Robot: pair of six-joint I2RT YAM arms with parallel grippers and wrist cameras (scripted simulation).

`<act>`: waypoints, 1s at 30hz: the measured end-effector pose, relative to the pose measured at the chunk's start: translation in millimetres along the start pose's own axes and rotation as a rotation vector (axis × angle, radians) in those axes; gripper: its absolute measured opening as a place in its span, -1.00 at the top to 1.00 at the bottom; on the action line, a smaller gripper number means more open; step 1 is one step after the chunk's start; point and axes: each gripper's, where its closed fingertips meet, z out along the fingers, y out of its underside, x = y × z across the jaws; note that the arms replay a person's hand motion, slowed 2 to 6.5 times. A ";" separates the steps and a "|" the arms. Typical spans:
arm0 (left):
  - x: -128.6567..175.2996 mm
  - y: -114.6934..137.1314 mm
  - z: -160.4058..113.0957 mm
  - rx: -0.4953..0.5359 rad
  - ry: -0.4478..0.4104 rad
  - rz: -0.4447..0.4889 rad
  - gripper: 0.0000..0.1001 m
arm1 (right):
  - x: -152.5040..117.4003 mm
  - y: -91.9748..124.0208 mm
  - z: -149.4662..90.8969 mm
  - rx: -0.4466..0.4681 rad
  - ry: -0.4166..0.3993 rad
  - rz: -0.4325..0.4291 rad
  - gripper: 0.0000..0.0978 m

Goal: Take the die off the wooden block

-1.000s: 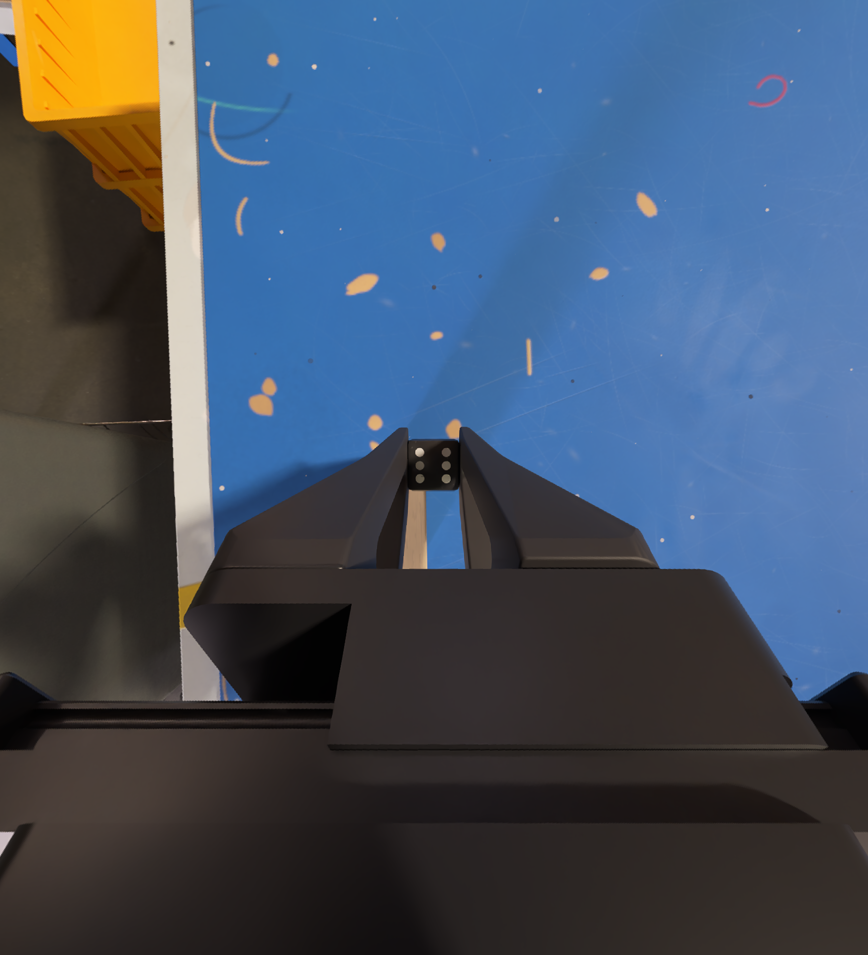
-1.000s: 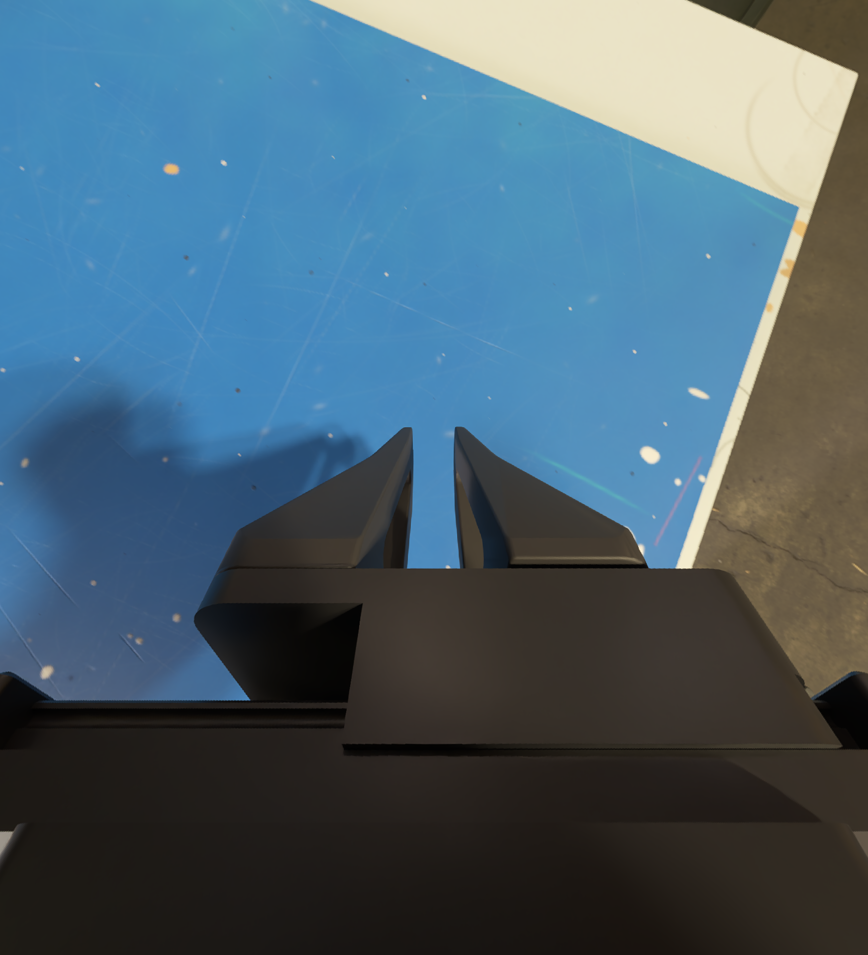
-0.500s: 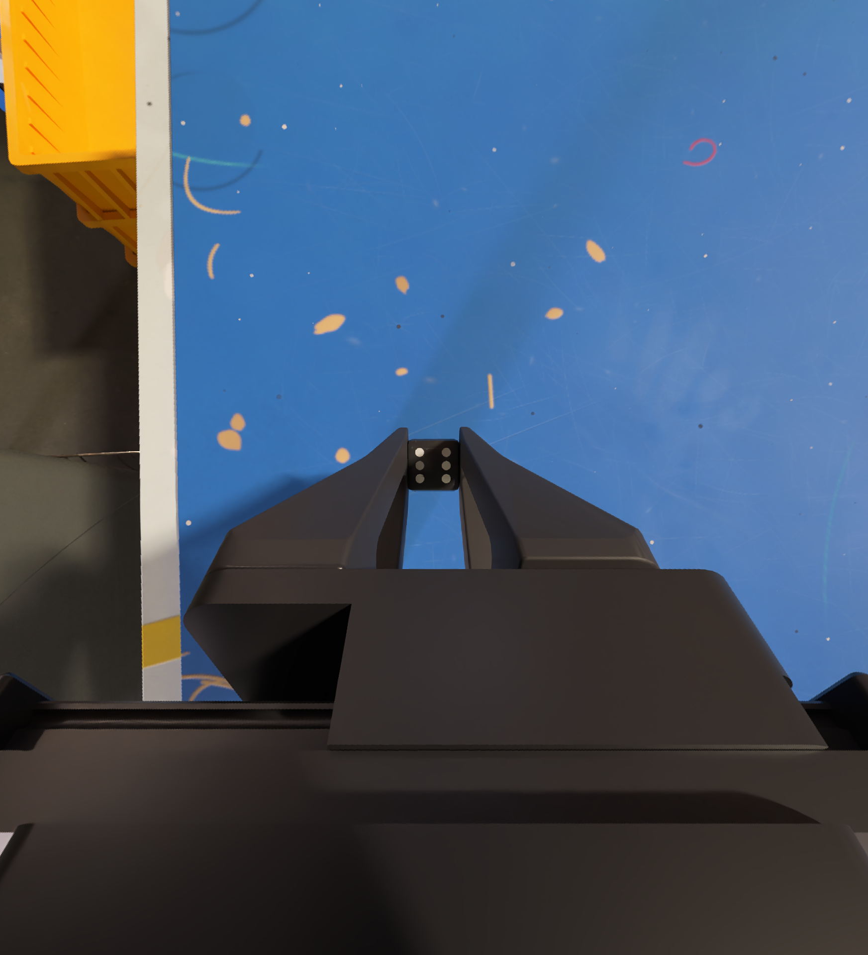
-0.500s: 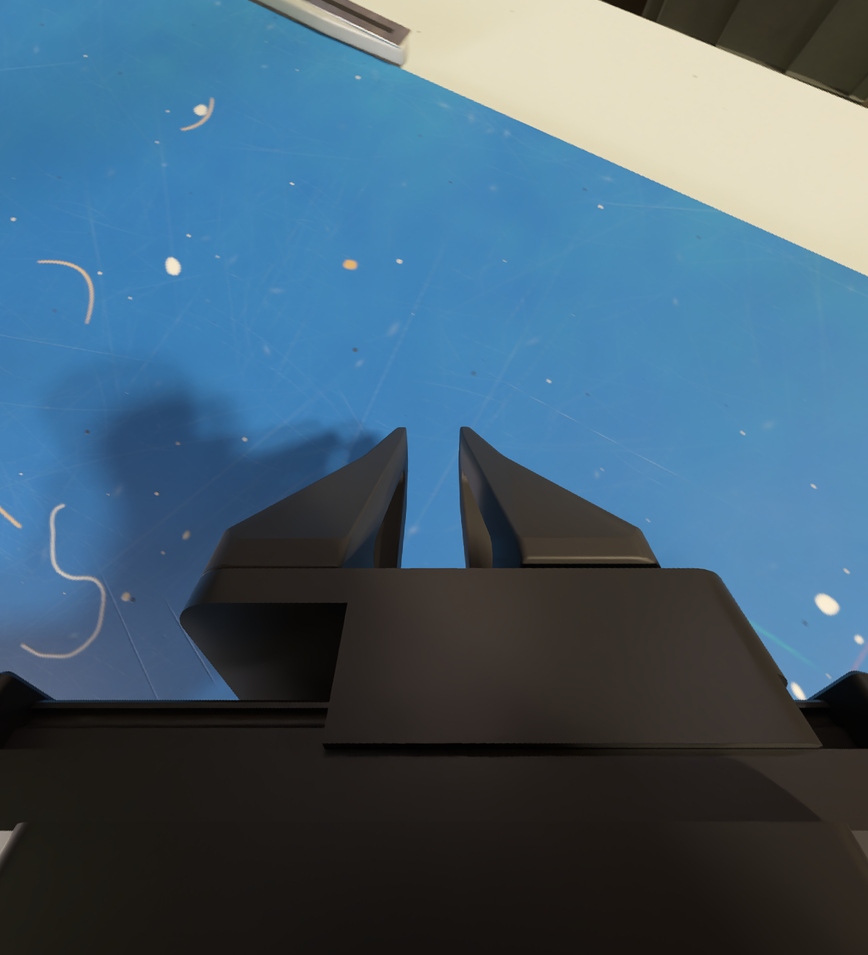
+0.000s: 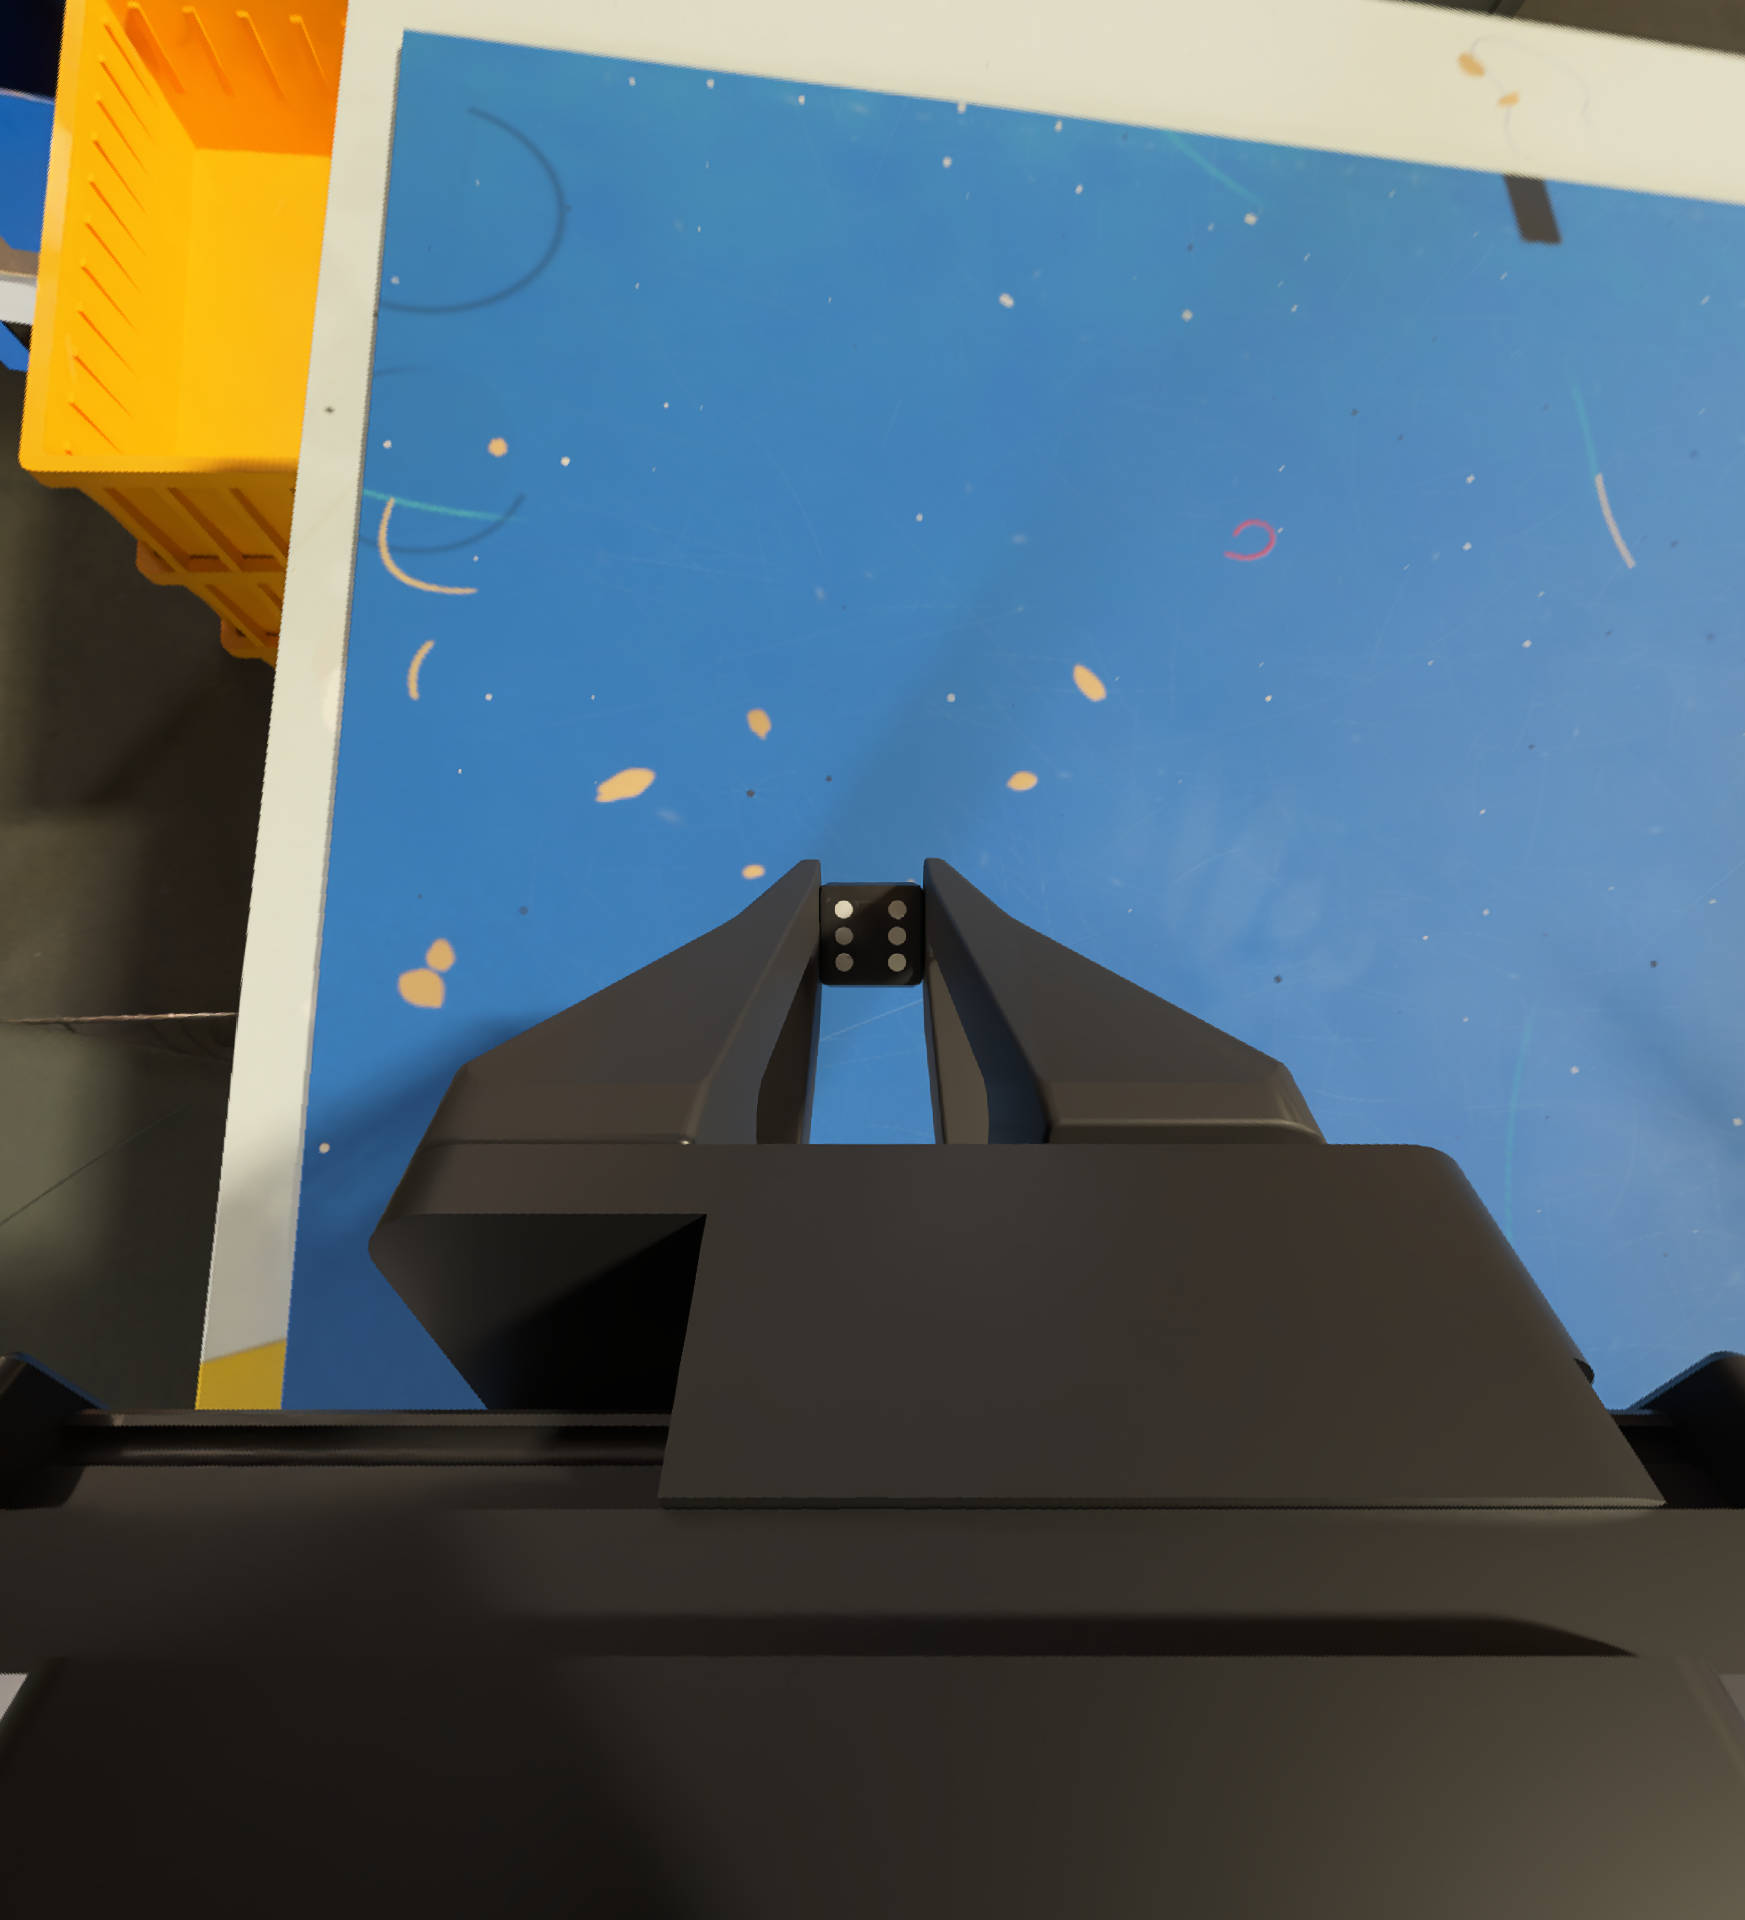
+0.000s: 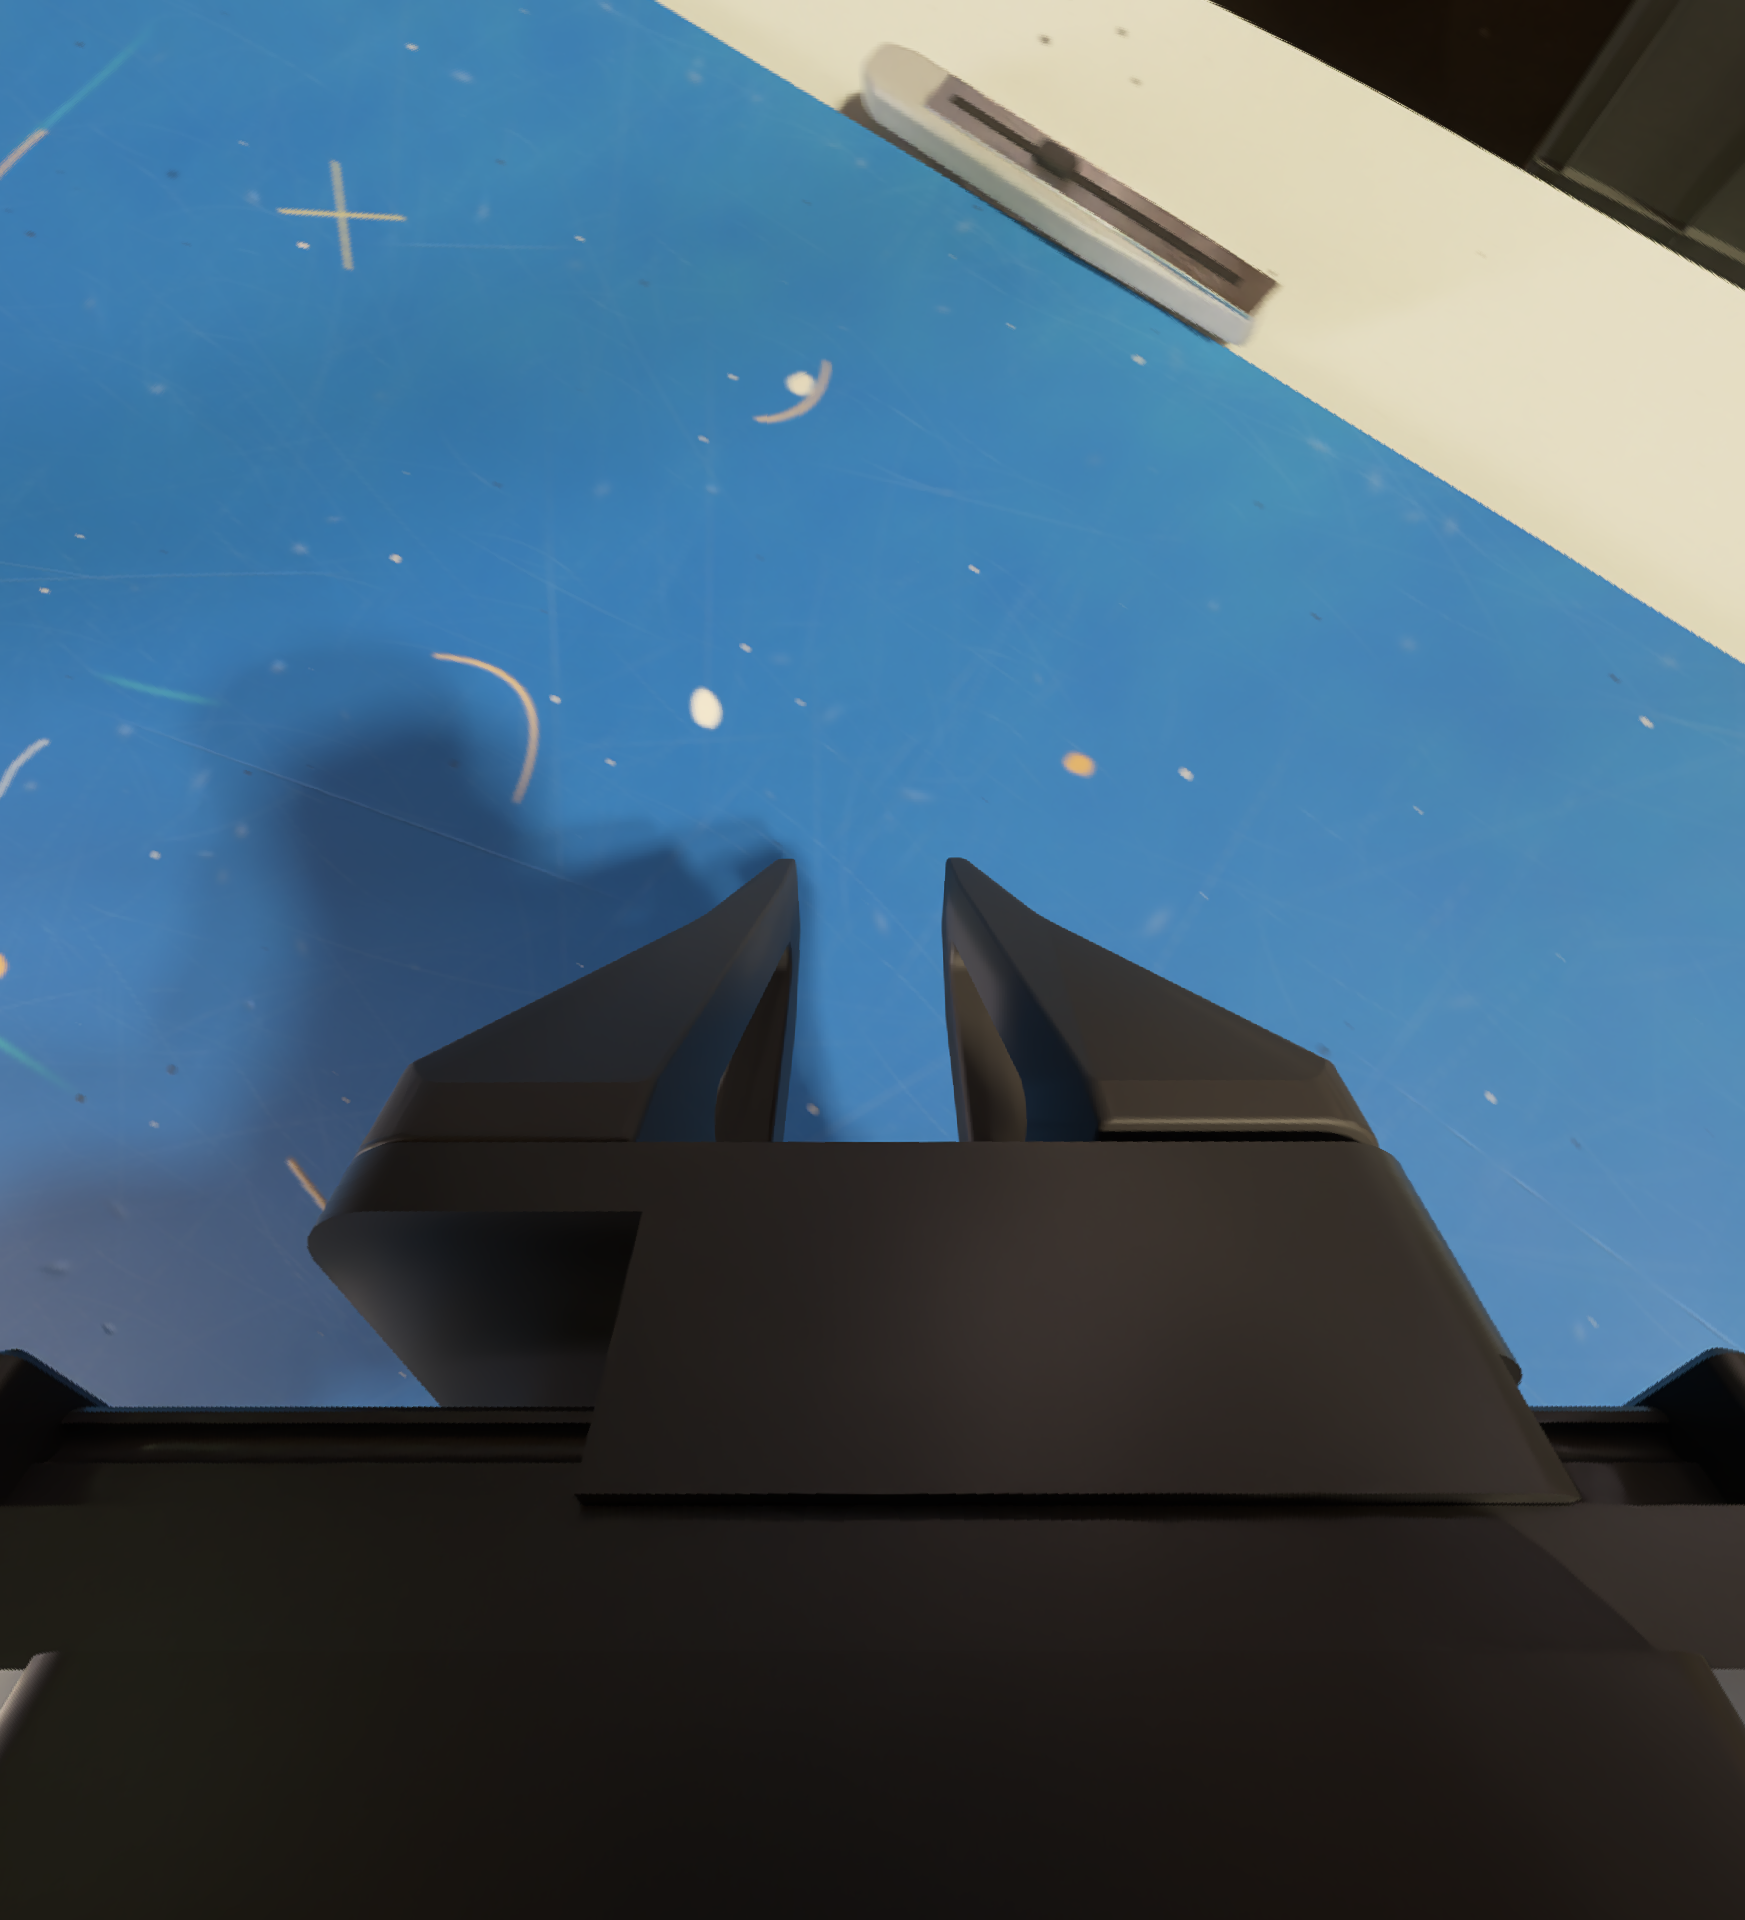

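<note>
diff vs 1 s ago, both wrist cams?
Left gripper rose and pulled back: the wooden strip seen between its fingers earlier is gone, and the blue mat shows more area, with its white far border and the yellow bin. Right gripper swung toward a grey tool at the mat's edge and opened wider. Unchanged: the die stays clamped, six up.

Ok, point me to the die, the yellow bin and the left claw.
die (image 5: 870, 934): left wrist view, on its six-pip face.
yellow bin (image 5: 172, 291): left wrist view, on its slotted side wall.
left claw (image 5: 872, 868): left wrist view, midway between the fingertips, shut on the die.
</note>
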 end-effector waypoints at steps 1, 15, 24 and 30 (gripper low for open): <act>1.2 -2.1 -0.8 0.010 0.005 -0.005 0.68 | -6.0 -3.0 3.6 0.000 -0.011 -0.008 0.50; 9.2 -23.4 -17.1 0.100 0.031 -0.017 0.68 | -90.4 -37.3 46.4 0.012 -0.179 -0.067 0.07; 5.9 -29.6 -25.5 0.126 0.025 -0.024 0.68 | -142.2 -52.8 66.1 0.002 -0.266 -0.122 -0.36; 3.3 -35.3 -33.6 0.151 0.026 -0.043 0.68 | -180.8 -59.7 77.3 -0.015 -0.324 -0.166 -0.72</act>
